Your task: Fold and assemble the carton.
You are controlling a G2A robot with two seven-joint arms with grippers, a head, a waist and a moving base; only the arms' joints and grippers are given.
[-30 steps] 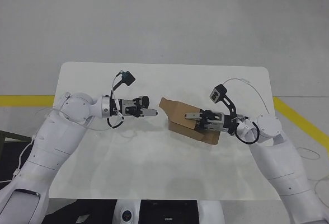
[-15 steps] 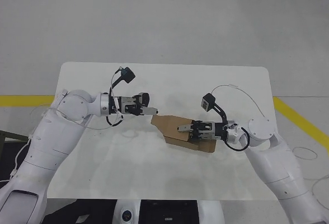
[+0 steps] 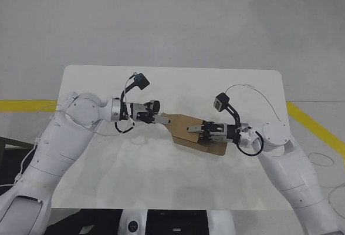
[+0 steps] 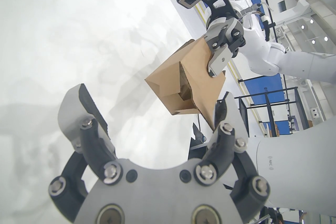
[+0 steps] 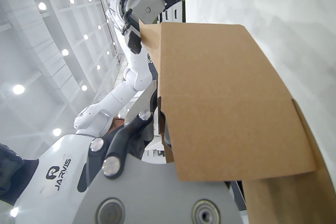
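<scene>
Carton (image 3: 181,134) of plain brown card sits over the white table (image 3: 161,182), just toward 3 o'clock from the table's centre in my top view. Its length runs from roughly 10 o'clock to 4 o'clock. It is only partly formed. From the left wrist camera I see its open end facing me, with inner flaps folded in and a dark hollow behind them. I cannot tell whether its lower edge touches the table.

The right gripper (image 3: 195,128) comes in from the 3 o'clock side and is clamped on the carton. One finger lies flat on the upper panel, and the other is hidden beneath the card. It grips near the middle of that panel, and the 4 o'clock end of the box lies under the wrist.

The left gripper (image 3: 162,119) comes in from 9 o'clock and sits at the carton's 10 o'clock tip. Its fingers (image 4: 86,109) are spread wide and hold nothing. The pointed end flap (image 5: 148,37) pokes into the gap between them. Its corner is right against one finger and well apart from the other. From the right wrist camera I see the same thing: the flap tip lies against the nearer pad, and the far pad stands clear of it.
</scene>
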